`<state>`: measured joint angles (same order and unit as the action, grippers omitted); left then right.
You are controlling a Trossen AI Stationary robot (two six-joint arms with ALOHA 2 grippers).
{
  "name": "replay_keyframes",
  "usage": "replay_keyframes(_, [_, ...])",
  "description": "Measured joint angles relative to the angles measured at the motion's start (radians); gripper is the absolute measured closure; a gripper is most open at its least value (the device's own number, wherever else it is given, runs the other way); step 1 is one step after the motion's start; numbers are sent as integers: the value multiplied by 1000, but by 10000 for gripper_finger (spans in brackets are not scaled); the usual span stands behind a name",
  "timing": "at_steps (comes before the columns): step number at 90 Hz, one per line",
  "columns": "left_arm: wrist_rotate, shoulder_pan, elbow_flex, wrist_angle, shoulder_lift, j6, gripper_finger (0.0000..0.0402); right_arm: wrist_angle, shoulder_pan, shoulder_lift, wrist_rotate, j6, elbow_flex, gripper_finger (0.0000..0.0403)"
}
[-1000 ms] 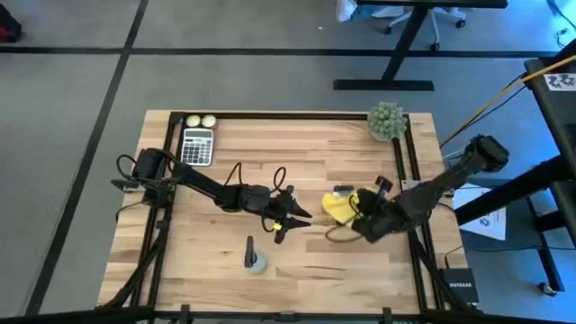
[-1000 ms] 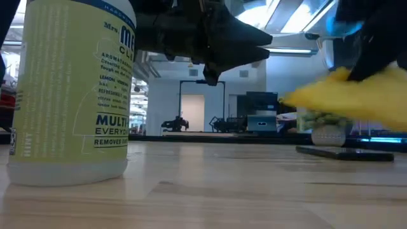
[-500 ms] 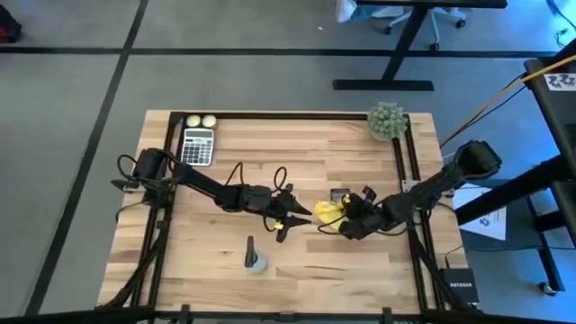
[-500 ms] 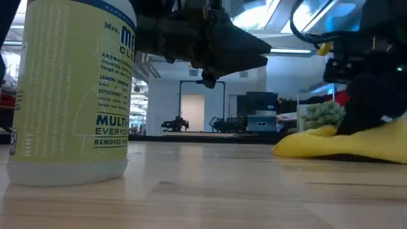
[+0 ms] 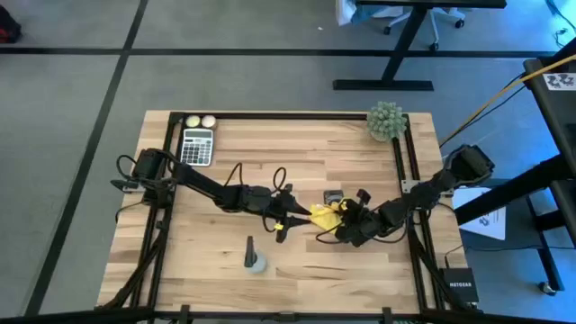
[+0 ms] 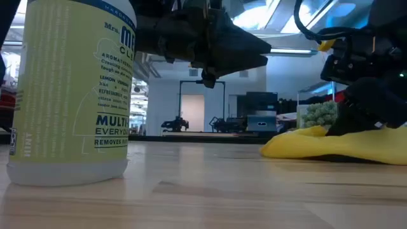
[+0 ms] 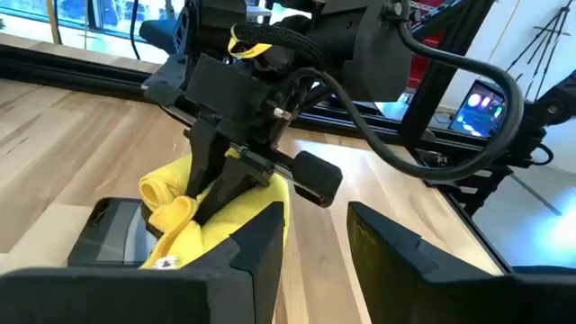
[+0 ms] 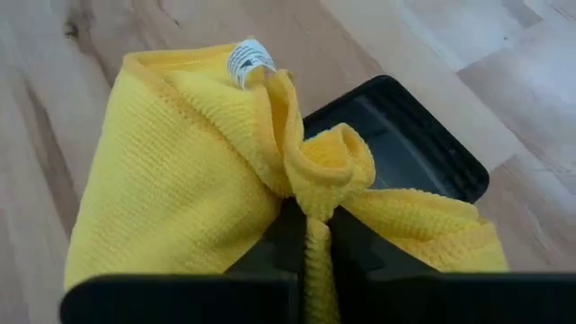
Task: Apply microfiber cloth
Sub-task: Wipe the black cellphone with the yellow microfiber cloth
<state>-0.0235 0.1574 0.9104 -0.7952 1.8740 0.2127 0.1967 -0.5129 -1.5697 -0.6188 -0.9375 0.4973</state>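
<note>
Dragging microfiber cloth (image 5: 326,213) farther across smartphone (image 5: 332,195): right gripper (image 5: 342,219) clamped on it; wiping underway. Left gripper (image 5: 286,219), fingers apart, hovers beside.

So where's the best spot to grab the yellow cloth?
Probably the bunched ridge in the middle of the cloth, pinched from above. The rest lies flat on the table and over the phone, giving fingers little to catch, while the ridge stands up. The right gripper already pinches that fold. The left gripper hovers open beside it.
</note>
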Motion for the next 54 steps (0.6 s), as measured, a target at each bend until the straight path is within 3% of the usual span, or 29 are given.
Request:
replay_keyframes(17, [0, 0, 0, 0, 0, 0, 295, 7, 0, 8, 3, 1, 4, 400])
replay_keyframes(30, [0, 2, 0, 0, 0, 0, 295, 88, 5, 65, 62, 25, 49, 400])
replay_keyframes(39, [1, 2, 0, 0, 0, 0, 295, 248, 11, 122, 79, 24, 111, 400])
replay_keyframes(54, [1, 3, 0, 0, 0, 0, 295, 548, 11, 248, 8, 21, 270, 400])
